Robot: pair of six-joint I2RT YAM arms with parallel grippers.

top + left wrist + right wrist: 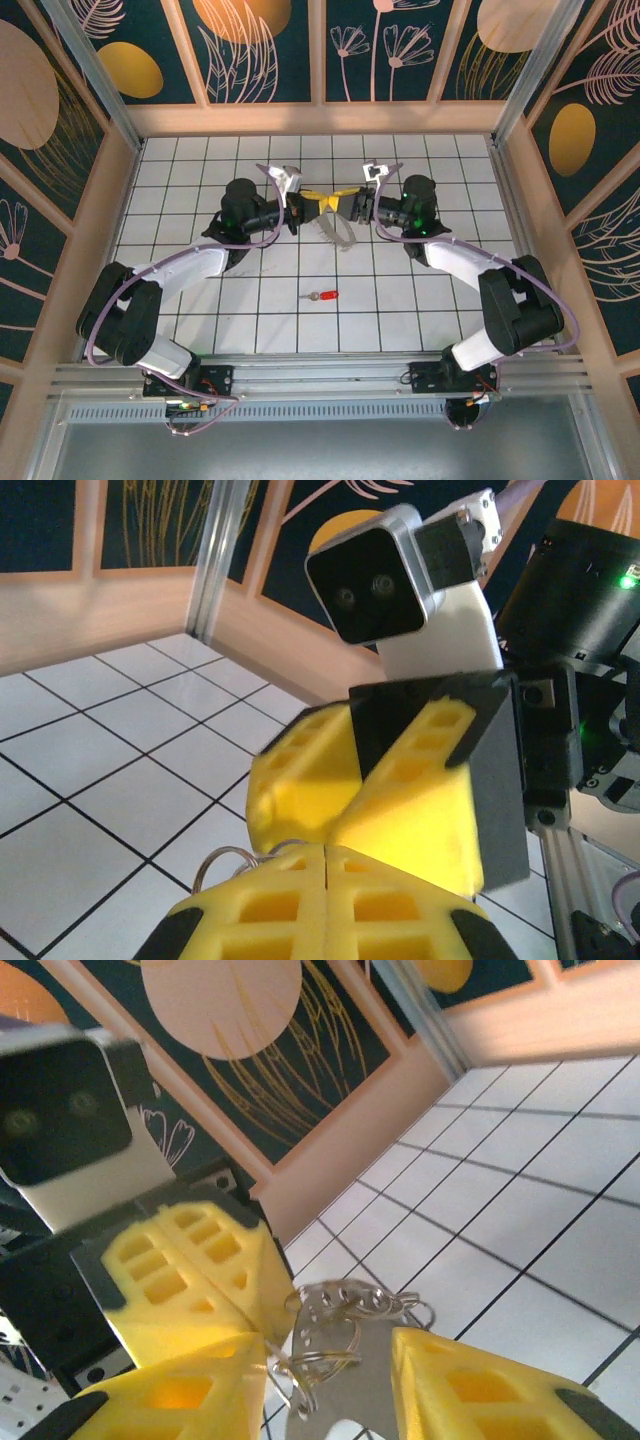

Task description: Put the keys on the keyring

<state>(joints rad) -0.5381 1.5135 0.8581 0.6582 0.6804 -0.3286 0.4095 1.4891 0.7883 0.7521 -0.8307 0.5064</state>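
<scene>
Now the left jaws are pressed together, pinching the keyring (pixel 345 1305) in mid-air, with the right jaws spread either side of it. The key (pixel 323 296) lies on the bench (pixel 200 180) well toward the bases, long axis left-right, midway between both arms

Your left arm (pixel 170 275) and right arm (pixel 465 262) bend inward, so the claws meet tip to tip. Your left claw (pixel 318 203) is pinched on the keyring (pixel 340 232). Your right claw (pixel 352 204) has its fingers apart.
</scene>
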